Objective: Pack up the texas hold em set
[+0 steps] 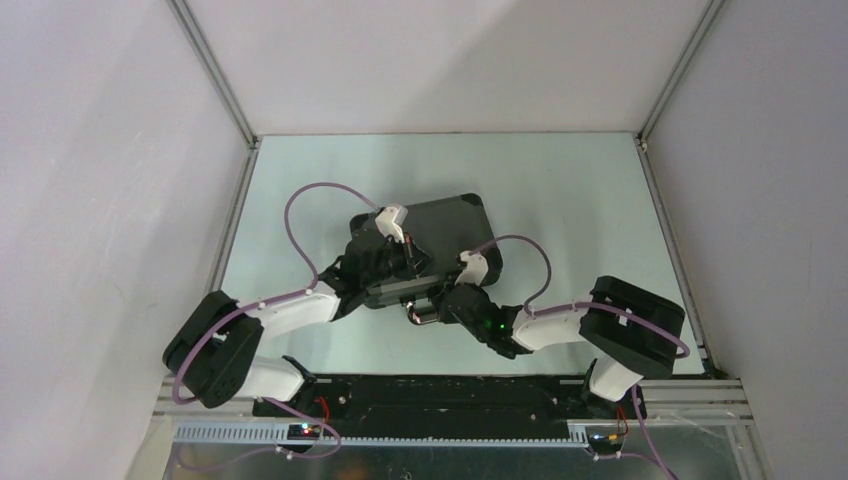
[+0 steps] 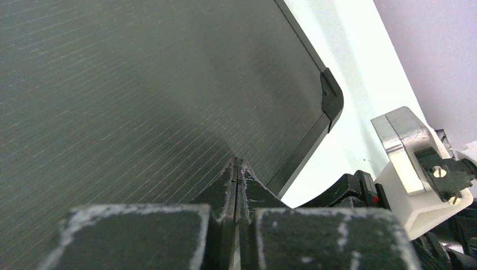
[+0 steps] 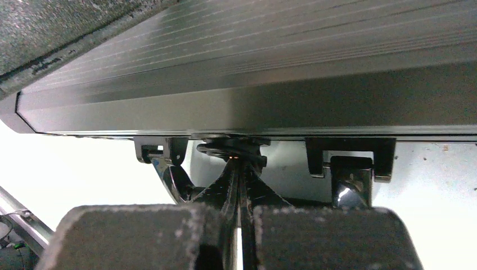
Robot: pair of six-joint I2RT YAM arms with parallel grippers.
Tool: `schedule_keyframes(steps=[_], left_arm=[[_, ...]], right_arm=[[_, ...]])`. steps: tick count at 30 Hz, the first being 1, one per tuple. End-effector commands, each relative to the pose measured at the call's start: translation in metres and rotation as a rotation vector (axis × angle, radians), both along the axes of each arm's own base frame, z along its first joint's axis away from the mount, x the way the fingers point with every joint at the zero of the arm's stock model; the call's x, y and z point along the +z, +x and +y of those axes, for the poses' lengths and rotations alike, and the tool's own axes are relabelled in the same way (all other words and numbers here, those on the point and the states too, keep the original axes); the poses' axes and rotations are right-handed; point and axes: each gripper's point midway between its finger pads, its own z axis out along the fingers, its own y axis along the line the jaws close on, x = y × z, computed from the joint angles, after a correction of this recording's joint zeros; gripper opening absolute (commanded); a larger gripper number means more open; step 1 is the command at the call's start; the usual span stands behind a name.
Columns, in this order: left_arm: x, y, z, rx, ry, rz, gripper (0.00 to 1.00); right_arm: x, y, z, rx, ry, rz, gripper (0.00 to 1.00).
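Observation:
The texas hold em set shows only as its black hard case (image 1: 455,225), lying flat mid-table with the lid down. My left gripper (image 1: 410,262) is shut, its tips (image 2: 239,163) low over the ribbed lid (image 2: 140,84) near the middle. My right gripper (image 1: 437,300) is shut at the case's front edge (image 3: 253,107). Its tips (image 3: 241,163) sit right at the black latch (image 3: 233,147), with nothing pinched between them. One end of the chrome handle is hinged to the left of the latch, the other to the right.
The pale green table (image 1: 560,190) is walled in by white panels with metal frame rails (image 1: 235,225). Both arms reach in to the case from opposite sides, and the right wrist's white camera mount (image 2: 410,163) is close beside my left gripper.

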Motion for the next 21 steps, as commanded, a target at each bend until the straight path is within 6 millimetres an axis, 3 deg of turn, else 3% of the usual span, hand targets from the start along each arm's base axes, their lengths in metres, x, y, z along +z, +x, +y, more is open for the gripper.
schedule_keyframes(steps=[1,7,21], left_arm=[[-0.097,-0.054,0.045,-0.007,0.274,0.308,0.0],[-0.097,-0.053,0.045,-0.008,0.272,0.307,0.0],[-0.097,-0.053,0.044,-0.011,0.274,0.309,0.0]], right_arm=[[-0.039,0.014,-0.032,-0.099,-0.18,0.051,0.0],[-0.046,0.017,-0.028,-0.102,-0.204,0.074,0.0],[-0.052,0.017,-0.055,-0.174,-0.304,0.1,0.0]])
